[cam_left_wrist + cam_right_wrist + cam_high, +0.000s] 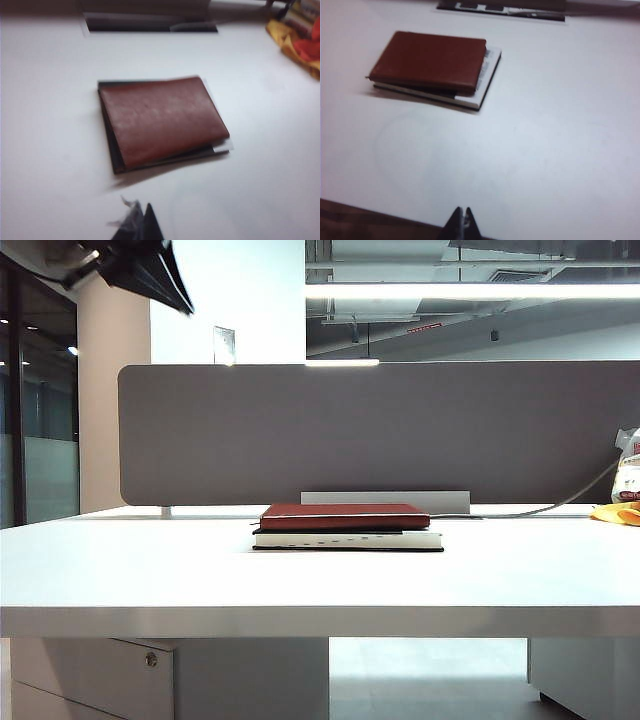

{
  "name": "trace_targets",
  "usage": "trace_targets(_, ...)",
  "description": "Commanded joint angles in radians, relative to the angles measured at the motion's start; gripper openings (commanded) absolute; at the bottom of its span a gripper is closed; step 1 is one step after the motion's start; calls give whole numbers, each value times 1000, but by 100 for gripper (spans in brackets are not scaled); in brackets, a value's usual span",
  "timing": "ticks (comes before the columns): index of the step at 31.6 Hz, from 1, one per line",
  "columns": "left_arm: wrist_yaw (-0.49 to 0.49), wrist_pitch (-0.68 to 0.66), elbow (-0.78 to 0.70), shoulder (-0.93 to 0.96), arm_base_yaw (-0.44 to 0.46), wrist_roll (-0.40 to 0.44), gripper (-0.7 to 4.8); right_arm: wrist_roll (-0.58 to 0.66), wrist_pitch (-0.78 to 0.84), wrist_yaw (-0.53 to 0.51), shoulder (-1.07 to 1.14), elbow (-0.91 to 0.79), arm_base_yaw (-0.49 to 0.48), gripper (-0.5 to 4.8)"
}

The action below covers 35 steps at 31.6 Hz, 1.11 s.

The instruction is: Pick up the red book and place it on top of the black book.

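Fingers of both grippers are pressed together and carry nothing. On the left gripper (pixel 142 225) the two dark tips meet in one point at the edge of its wrist view, with only a blurred scrap of something grey beside them that I cannot identify. On the right gripper (pixel 462 222) the tips also touch each other, with just a thin line between them.

From both pairs of fingers the red book (pixel 161 119) lies ahead and well apart, out on the white table (pixel 120 560). It rests flat on the black book (pixel 487 75), so the task looks already finished, in my judgement. The stacking is not exact: the red cover is slightly turned against the black one, and a whitish strip with grey marks shows along one short side, while white page edges show below the long side.

In the exterior view the stack stands near the middle of the table, in front of the grey partition (pixel 380 430), with its long side across the picture. A dark part of the left arm shows at the upper left corner, high above the table; the right arm is not visible there. The left fingers seem somewhat nearer to the stack than the right ones. Any coming move would probably be only a retreat, or a small straightening of the red cover.
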Motion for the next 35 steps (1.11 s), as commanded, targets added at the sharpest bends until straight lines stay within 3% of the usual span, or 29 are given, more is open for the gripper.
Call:
trace_targets(1,-60,71,-121,-106,1,3,-6,19,16,12,-48,-53,1,-3)
trace_targets(15,-132,214,-592,-557,2,-19,-6,89,78,49,-257,-254,1,-3)
trace_targets(35,-220,185,-949,-1036,2,-18,-6,89,26,82,-432,-341,2,-3)
